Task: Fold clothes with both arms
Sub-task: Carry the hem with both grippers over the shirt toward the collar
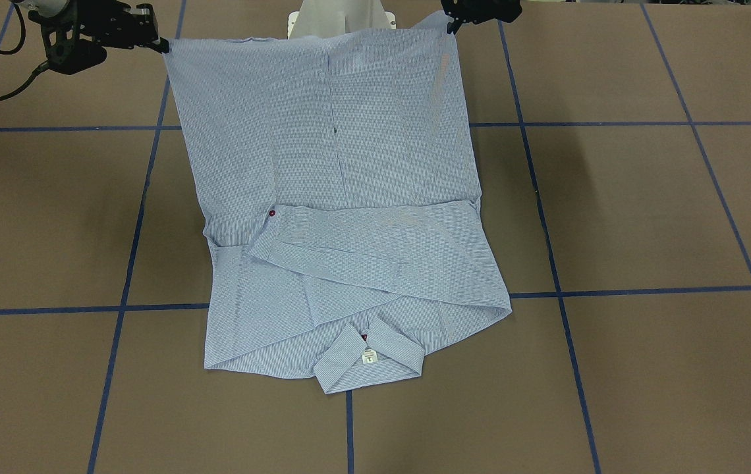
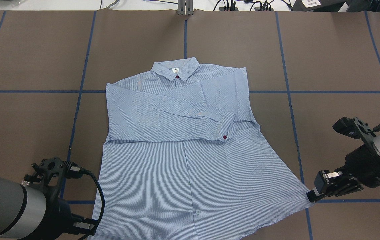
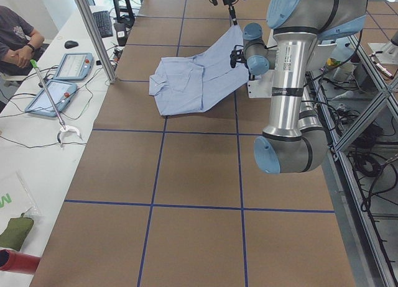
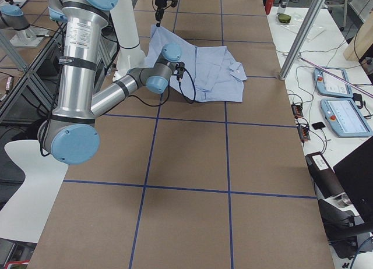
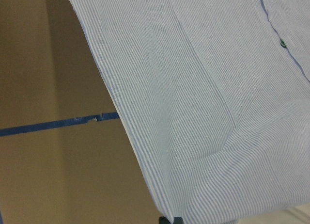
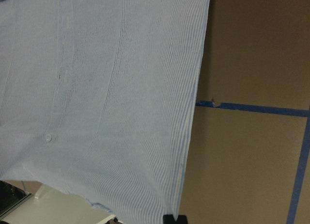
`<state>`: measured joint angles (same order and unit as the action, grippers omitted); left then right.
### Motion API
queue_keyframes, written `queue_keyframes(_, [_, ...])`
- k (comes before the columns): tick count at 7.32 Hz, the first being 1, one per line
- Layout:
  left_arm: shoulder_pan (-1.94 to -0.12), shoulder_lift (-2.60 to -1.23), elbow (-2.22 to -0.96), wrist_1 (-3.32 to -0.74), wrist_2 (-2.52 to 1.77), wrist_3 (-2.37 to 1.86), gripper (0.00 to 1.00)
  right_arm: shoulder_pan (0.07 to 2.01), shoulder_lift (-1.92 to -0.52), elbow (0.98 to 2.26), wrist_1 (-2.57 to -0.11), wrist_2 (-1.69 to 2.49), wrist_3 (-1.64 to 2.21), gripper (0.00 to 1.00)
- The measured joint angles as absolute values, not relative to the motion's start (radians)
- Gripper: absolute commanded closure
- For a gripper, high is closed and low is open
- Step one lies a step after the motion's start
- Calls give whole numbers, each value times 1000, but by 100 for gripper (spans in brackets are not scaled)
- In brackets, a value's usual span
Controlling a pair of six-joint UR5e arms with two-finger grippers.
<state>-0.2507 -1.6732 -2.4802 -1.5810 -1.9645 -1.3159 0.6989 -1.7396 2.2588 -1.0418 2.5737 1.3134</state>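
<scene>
I have the shirt (image 2: 176, 166) by its two bottom corners: my left hand (image 2: 89, 229) is clamped on one corner of the hem (image 1: 250, 41) and my right hand (image 2: 311, 196) is pinched tight on the other; I hold them well apart so the cloth between them hangs taut and flat rather than sagging; the lower half is raised off the bench (image 2: 26, 60) on my side, while the upper half lies flat further out, collar (image 2: 176, 68) away from me; a sleeve (image 2: 170, 116) is laid across the chest, so the width looks already dealt with; I judge the step in hand is bringing the hem over towards the collar; both corners must travel level, or the fold will skew and the sleeve may be dragged out of place.
</scene>
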Motion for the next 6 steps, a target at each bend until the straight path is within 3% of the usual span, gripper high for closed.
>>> queue_keyframes(3, [-270,-1680,-2452,-1574,-1967,-1313,100,777,-1700,2216,-1028,2583,1312,100])
queue_keyframes(6, [-360,-1712,-2396,-1574,-1967,-1292,100,842,-1581,2089,-1028,2581,1312,100])
